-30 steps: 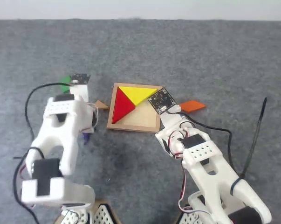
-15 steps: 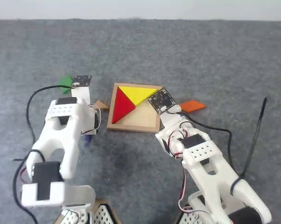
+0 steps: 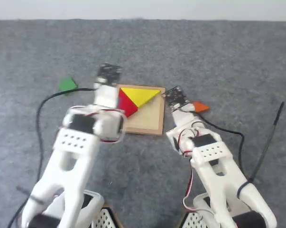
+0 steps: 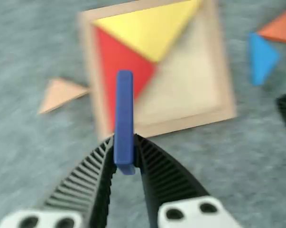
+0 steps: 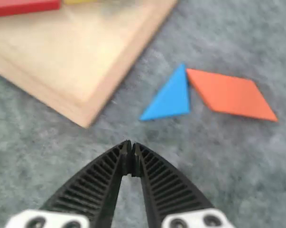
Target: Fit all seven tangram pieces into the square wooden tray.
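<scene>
Near tray (image 4: 190, 85), left end effector (image 4: 125, 142) clamps edge-on navy piece (image 4: 124, 109); right end effector (image 5: 129, 152) closed.

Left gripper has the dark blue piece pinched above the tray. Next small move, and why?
Probably carry it sideways over the bare wood before lowering. The left gripper is shut on the dark blue piece, held on edge. In the left wrist view it lines up with the red triangle, while the tray has open floor beside that triangle.
</scene>
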